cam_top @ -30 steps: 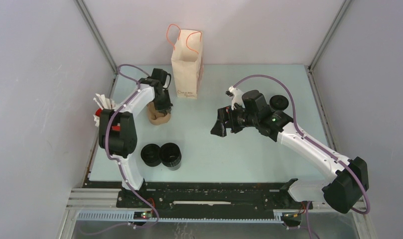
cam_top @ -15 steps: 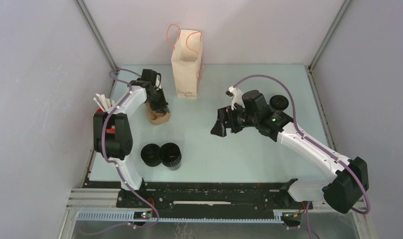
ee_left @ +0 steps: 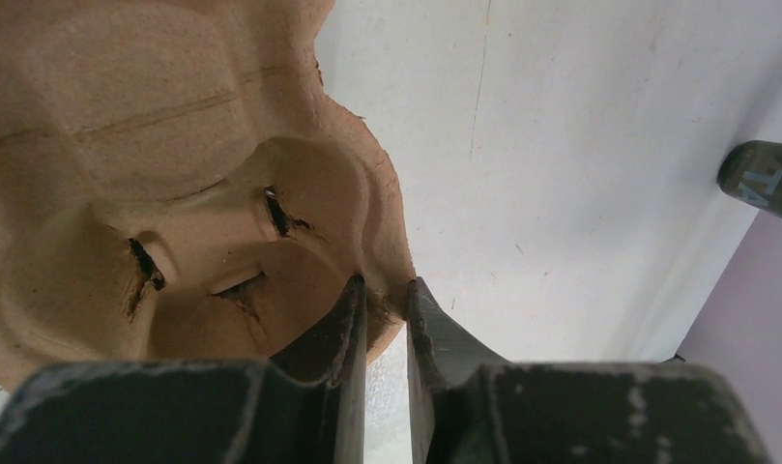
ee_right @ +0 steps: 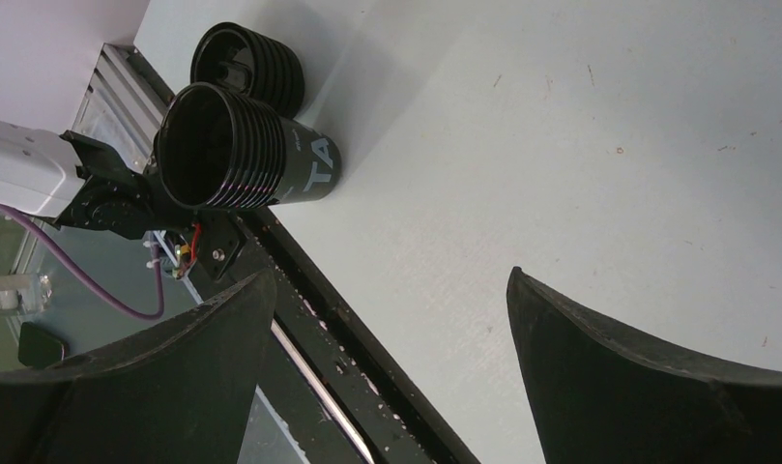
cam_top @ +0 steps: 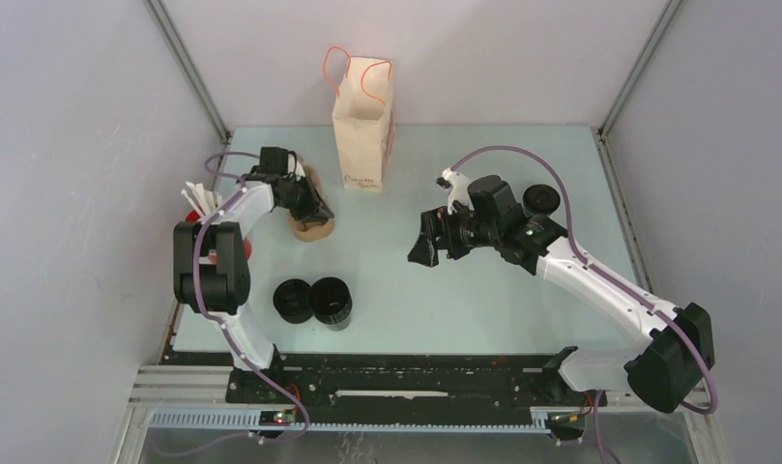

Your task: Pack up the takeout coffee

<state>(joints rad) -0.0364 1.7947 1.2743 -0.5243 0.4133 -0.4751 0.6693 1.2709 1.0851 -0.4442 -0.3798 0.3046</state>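
Left wrist: left gripper jaws narrow, pinching carrier rim.
Right wrist: right gripper jaws wide, empty; coffee cups touching.

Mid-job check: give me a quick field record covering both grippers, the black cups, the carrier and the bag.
left gripper: shut on the rim of the pulp carrier
right gripper: open, empty, over bare table
black cup A: on the table near the left arm's base
black cup B: right beside A
black cup C: on the table behind the right arm
paper bag: upright at the far edge
red cup: by the left wall, white sticks in it
cups in carrier: none
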